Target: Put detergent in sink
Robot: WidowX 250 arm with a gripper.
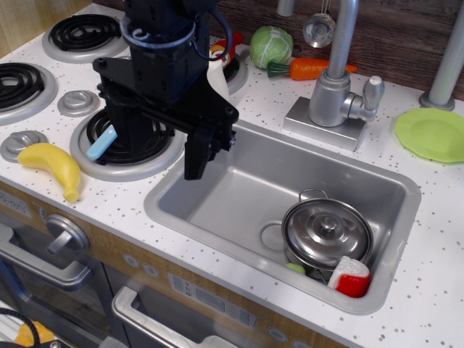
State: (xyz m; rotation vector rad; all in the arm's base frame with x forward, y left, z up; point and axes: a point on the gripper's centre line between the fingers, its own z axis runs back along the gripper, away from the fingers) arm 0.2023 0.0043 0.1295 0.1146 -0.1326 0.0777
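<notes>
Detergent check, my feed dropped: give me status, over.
Gripper over stove burner, state unclear. Detergent mostly hidden behind arm, not in sink. Pot occupies basin's right corner.

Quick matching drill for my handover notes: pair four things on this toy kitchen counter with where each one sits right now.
Things:
1. yellow toy banana
2. small lidded steel pot
3. flat lime-green plate
4. orange toy carrot

Places:
A. inside the brushed-steel sink, right part
B. counter's front left edge, beside a burner
C. behind the silver tap base
D. counter at far right

Pairs: 1-B, 2-A, 3-D, 4-C
</notes>
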